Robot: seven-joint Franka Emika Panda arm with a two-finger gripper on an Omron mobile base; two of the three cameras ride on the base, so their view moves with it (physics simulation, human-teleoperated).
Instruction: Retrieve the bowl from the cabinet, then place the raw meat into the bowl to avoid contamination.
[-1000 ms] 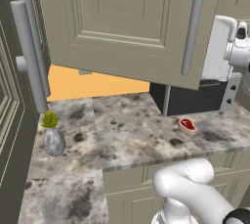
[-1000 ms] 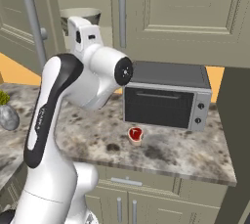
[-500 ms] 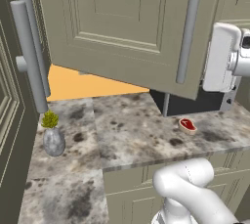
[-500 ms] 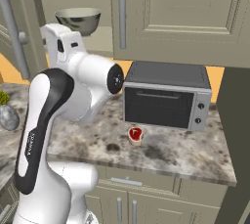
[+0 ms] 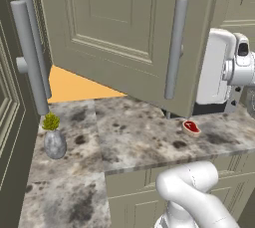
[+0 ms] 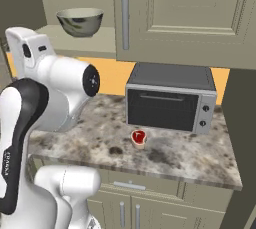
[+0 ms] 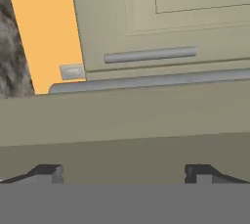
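Standing open, the cabinet (image 6: 170, 18) shows the bowl (image 6: 80, 21) on its pale shelf, high above the worktop (image 6: 170, 155). The toaster oven (image 6: 171, 98) sits behind the raw meat (image 6: 138, 136), which lies on the stone. The fingers (image 7: 49, 173) are spread wide, empty. Fetching the bowl looks underway; next, the arm likely must push the door further open.

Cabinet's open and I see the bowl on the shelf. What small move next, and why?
Probably keep pushing the cabinet door further open with the open, empty claw: the hand view faces a door panel, not the bowl. The raw meat waits on the counter.
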